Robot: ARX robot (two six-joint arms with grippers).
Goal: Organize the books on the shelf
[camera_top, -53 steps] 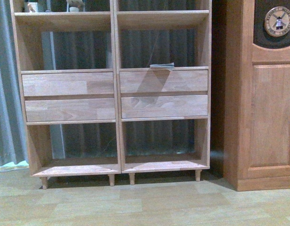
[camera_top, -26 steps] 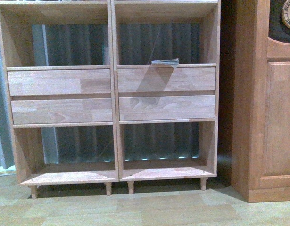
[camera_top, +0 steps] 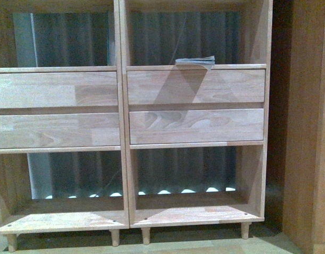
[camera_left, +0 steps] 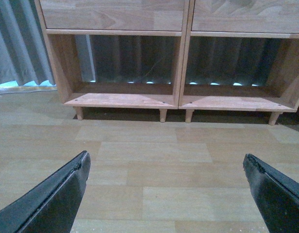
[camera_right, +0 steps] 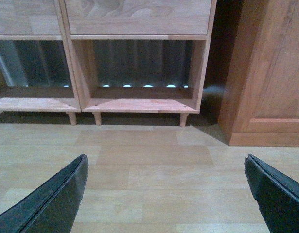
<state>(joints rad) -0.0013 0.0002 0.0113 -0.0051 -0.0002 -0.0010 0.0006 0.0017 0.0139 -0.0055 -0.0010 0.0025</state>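
Thin floppy pale paperback book: recorded lying flat on the ledge directly above the upper drawer front in the right column of the pale natural-wood shelf unit. In the front view it is placed at about 1 o'clock from the picture's middle. One corner of the book is seen drooping over the ledge's front edge, at the book's 4 o'clock. The cover print is too small to be made out.

Shelf unit: two columns are noted. Each has two wide drawer fronts across the middle, with one open backless cubby above and one below. Short peg legs are seen at the unit's 6 o'clock, standing on the pale wood-look plank floor. A grey pleated curtain is visible through the cubbies. An orange-brown panelled wooden cabinet is found just beside the shelf unit at its 3 o'clock, with a dark gap between them.

Left gripper: its two black fingers are seen spread wide, with bare floor showing in the gap. It is held above the floor, facing the lower cubbies and well apart from the book.

Right gripper: its black fingers are likewise spread wide over bare floor. It is pointed toward the lower right cubby and the cabinet's base.
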